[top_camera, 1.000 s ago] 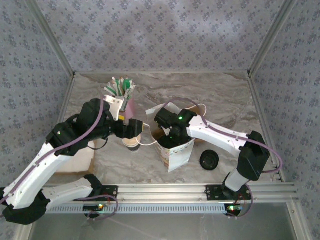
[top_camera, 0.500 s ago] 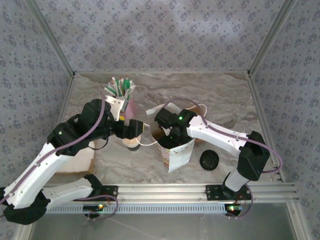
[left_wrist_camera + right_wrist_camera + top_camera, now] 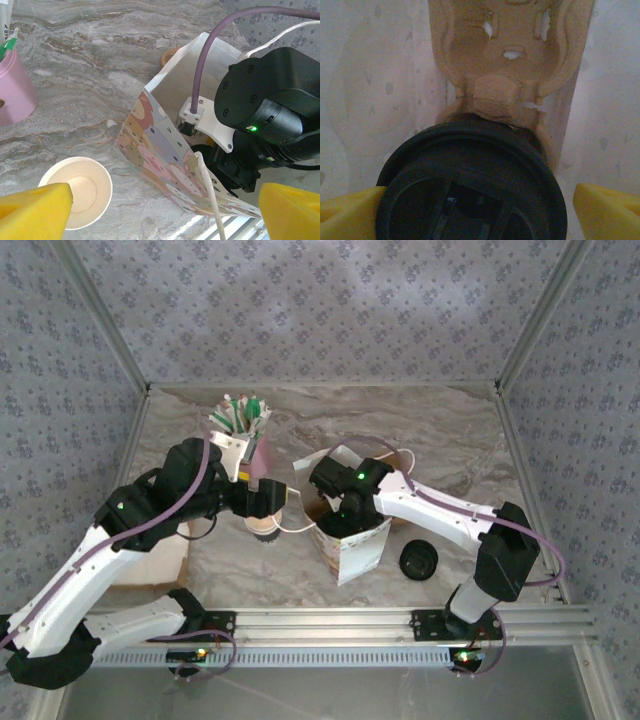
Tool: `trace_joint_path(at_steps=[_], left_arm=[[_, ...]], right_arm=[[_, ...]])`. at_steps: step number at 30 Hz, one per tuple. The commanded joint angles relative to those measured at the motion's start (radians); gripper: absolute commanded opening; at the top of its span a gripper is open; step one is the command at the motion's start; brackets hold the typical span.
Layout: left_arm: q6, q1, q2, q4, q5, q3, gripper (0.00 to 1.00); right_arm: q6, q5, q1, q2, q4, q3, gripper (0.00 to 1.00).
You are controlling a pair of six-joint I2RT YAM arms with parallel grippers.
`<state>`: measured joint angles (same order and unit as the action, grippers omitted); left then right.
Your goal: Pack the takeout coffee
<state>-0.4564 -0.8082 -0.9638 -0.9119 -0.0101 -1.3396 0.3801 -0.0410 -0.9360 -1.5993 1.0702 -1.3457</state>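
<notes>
Materials. Paper cup [image 3: 75,192]: small, round, open-topped, smooth cream inside, standing upright on the table [image 3: 440,430]. Left gripper [image 3: 165,197] hangs over it with jaws spread wide, gripping nothing. Its foam pads [image 3: 32,212] are yellow and coarse, and the left one overlaps the cup's rim in the left wrist view.

Bag [image 3: 160,155]: thin paper, pastel animal print outside, plain white inside, mouth open, with a white cord handle [image 3: 212,200]. It stands just right of the cup.

Loose lid [image 3: 418,560]: round black plastic, flat on the table right of the bag, well apart from the cup.

Right gripper [image 3: 480,212] is down inside the bag, jaws wide either side of a second lid [image 3: 470,185], black and ridged. A gap shows at the right-hand pad, so it is not clamped. Beyond it lies a carrier [image 3: 505,60] of rough tan moulded pulp with torn slots.

Pink cup [image 3: 15,90]: glossy, holding straws and sticks, behind the paper cup.

Surroundings. The table is grey-beige marble pattern. The walls [image 3: 320,310] are blue-grey flowered fabric in aluminium framing, with a slotted rail [image 3: 330,620] at the near edge.

Unclear. I cannot tell whether a cup sits under the second lid. A tan sheet [image 3: 150,560] is mostly hidden by the left arm.
</notes>
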Motion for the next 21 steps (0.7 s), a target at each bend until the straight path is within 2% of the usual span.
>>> trace_joint_path(at_steps=[1, 21], left_arm=[[-0.004, -0.004, 0.0, 0.031, 0.002, 0.0, 0.96], [-0.005, -0.003, -0.001, 0.031, -0.001, 0.0, 0.95]], right_arm=[[0.009, 0.026, -0.003, 0.009, 0.062, -0.02, 0.95], [0.009, 0.026, -0.004, 0.018, 0.069, -0.038, 0.96]])
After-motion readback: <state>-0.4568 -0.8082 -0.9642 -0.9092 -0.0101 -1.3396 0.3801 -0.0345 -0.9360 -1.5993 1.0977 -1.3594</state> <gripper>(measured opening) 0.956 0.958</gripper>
